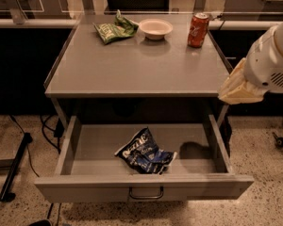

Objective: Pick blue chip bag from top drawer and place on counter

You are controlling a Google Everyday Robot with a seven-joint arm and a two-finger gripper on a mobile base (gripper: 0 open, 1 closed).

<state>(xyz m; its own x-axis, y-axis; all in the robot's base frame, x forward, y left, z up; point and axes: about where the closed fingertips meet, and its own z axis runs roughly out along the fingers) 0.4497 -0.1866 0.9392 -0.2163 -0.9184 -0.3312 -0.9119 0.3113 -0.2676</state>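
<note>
We see the counter filling the middle of the view, its far edge meeting a rail behind. Below it the top drawer stands pulled out, its back part lost in shadow under the counter. At the right, the robot's white arm is cut off by the frame's edge. The gripper at its end shows as a pale cream shape just beside the counter's right front corner, above the drawer's right side. We cannot tell whether it is open or closed. The blue chip bag lies crumpled on the drawer floor, near the front panel and about mid-width. At the counter's far end sit a green snack bag, a white bowl and a red soda can. A curved handle hangs on the drawer front.
</note>
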